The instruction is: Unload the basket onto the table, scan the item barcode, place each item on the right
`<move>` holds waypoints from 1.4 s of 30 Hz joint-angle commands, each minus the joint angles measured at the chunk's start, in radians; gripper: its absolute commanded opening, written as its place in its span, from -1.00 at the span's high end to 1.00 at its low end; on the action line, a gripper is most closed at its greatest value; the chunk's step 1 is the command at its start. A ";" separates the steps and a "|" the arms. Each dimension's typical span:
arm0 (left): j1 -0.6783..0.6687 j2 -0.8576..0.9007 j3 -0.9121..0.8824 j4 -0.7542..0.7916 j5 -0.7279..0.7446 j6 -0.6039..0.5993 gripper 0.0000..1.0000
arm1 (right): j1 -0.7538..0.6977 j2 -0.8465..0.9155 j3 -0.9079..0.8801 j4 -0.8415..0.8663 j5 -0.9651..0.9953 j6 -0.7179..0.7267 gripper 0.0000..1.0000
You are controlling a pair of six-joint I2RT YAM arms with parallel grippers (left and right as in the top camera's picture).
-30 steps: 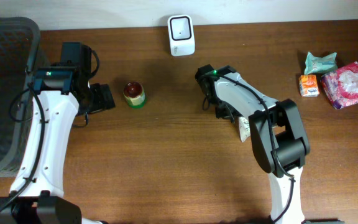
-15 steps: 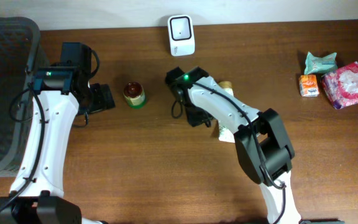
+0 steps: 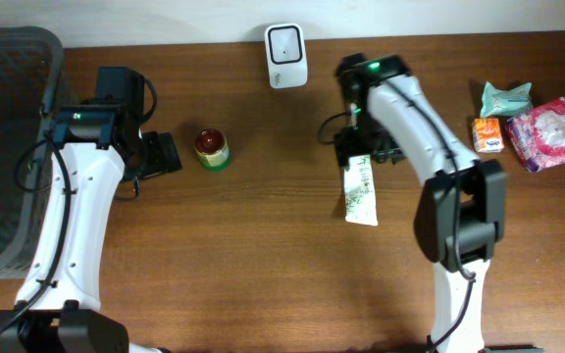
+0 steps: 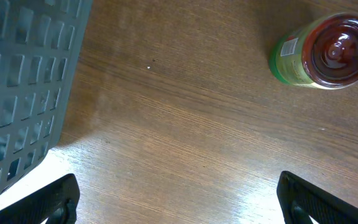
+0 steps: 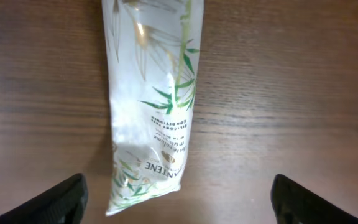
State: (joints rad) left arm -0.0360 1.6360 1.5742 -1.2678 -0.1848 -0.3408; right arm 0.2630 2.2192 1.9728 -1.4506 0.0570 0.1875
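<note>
The white leaf-printed tube [image 3: 359, 191] lay flat on the table [image 3: 263, 255], right of centre in the overhead view, lower right of the scanner [image 3: 286, 42]. The right gripper [image 5: 179, 202] hung open over it, fingers spread wide and gripping nothing. The left gripper [image 4: 179, 202] was open too, between the jar [image 4: 325, 50] and the basket [image 4: 17, 93].

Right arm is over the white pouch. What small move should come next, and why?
Probably lower the right gripper and close on the white pouch. Its jaws stand open above the pouch, which lies flat and ungripped on the table. No barcode shows on its upward face, and the scanner sits apart near the back edge.
</note>
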 commanded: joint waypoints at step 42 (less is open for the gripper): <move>0.006 -0.015 -0.003 -0.001 -0.011 -0.003 -0.98 | -0.048 0.068 0.175 0.716 -0.518 0.033 0.92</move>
State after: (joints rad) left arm -0.0360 1.6360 1.5742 -1.2686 -0.1848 -0.3408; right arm 0.1913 2.2753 2.1277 -0.8101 -0.4210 0.1753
